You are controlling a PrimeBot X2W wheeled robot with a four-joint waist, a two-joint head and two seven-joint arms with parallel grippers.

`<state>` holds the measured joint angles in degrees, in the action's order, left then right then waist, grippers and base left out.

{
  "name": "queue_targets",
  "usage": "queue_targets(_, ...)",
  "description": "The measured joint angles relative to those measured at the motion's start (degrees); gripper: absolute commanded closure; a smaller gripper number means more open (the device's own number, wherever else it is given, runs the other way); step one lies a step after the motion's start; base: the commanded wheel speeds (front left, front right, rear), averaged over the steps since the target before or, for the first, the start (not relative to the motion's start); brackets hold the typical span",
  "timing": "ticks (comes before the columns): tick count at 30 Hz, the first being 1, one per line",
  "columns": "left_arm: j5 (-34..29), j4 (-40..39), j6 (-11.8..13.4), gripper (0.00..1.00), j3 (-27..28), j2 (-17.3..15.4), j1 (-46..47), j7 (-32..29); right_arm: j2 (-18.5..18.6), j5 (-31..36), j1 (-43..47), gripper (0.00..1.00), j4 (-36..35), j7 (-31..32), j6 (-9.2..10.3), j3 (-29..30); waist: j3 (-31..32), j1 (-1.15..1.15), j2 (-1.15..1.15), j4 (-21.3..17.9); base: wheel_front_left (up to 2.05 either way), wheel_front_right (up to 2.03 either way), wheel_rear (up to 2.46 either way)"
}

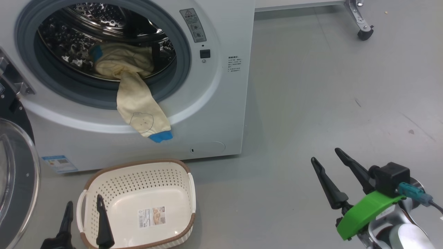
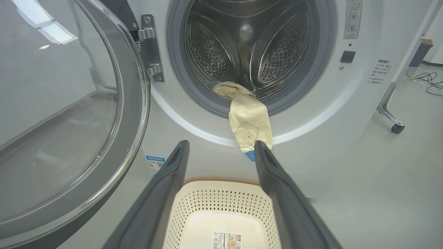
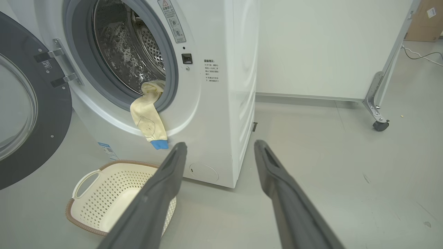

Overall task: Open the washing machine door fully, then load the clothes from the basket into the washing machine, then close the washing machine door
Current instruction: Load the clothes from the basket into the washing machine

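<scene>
You have the washer [image 1: 221, 103] with its door [image 1: 14, 180] swung open at left and the basket [image 1: 138, 162] on the floor in front. The clothes [image 1: 138, 107] drape from drum over gasket, long axis downward, blue cuff lowest. Your left gripper [image 1: 84, 202] and right gripper [image 1: 325, 154] both gape wide, holding nothing.

A smooth pale grey floor [image 1: 328, 103] runs through the room, marked by a few dark scuffs [image 1: 358, 102]. Behind stands a plain white partition panel [image 3: 311, 45] on a silver metal leg [image 3: 375, 90] with a black caster [image 3: 380, 125]. Loose cables [image 3: 420, 55] trail across the floor near a cardboard box [image 3: 424, 20].
</scene>
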<state>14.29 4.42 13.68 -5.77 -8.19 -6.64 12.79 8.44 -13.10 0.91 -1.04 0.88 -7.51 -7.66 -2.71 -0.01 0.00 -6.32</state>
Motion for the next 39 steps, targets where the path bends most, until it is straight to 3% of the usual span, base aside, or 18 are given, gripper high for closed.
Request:
queue_targets(24, 1.1, 0.8, -0.2, 0.0, -0.5, -0.5, 2.4, -1.3, 0.0, 0.0, -0.1, 0.0, -0.6, -0.2, 0.0, -0.3, -2.4, 0.0, 0.0, 0.9, 0.0, 0.0, 0.0)
queue_targets(31, 2.5, 5.2, -2.7, 0.0, -2.2, -0.5, 7.4, -4.2, 0.0, 0.0, -1.3, 0.0, -0.7, -0.9, 0.0, -1.1, -5.6, 0.0, 0.0, 0.5, 0.0, 0.0, 0.0)
queue_targets(39, 4.2, 16.2, -6.3, 0.0, -3.1, -1.5, 18.5, -6.3, 0.0, -0.5, -6.4, 0.0, -0.6, -2.5, 0.0, -2.3, -11.0, 0.01, 0.0, -1.3, 0.0, 0.0, 0.0)
